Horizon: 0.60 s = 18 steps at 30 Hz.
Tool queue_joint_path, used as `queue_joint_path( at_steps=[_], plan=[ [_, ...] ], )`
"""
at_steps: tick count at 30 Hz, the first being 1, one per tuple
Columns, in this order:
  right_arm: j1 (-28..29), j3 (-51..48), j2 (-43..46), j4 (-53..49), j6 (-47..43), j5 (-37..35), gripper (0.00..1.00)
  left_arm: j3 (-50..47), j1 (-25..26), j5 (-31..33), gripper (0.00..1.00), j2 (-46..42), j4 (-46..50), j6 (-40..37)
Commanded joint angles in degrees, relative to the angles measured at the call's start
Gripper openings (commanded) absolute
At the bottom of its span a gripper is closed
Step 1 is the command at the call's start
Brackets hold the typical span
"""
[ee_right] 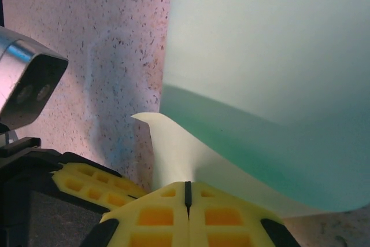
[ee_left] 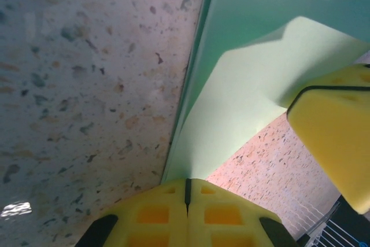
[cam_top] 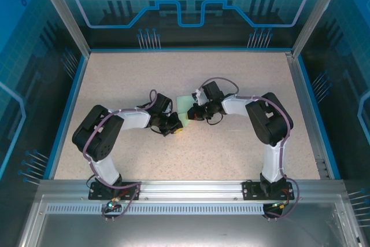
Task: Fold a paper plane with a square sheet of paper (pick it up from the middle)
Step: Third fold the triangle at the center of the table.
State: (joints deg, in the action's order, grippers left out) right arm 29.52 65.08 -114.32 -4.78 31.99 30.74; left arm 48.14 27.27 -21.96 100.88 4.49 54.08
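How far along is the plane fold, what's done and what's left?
Done: the sheet of paper is partly raised and bent over itself, one layer over another in the left wrist view. In hand: left gripper and right gripper both pinch it, jaws shut. Left: no sharp tip or dart shape shows yet, so most creasing probably remains.

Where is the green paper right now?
In the top view, the green paper is near the middle of the table, held by the left hand and the right hand from either side.
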Motion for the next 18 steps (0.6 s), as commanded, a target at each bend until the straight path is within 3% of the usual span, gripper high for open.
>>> queue_joint_path(
  at_steps=[1, 18],
  plan=[
    [-0.06, 1.66, -2.34, -1.72, -1.66, 1.07, 0.04, -0.59, -0.07, 3.76, 0.04, 1.62, 7.94, 0.53],
    [-4.40, 7.47, -5.77, -8.28, -3.24, -5.75, 0.04, -0.57, -0.04, 4.38, 0.04, 1.77, 10.63, -0.14]
  ],
)
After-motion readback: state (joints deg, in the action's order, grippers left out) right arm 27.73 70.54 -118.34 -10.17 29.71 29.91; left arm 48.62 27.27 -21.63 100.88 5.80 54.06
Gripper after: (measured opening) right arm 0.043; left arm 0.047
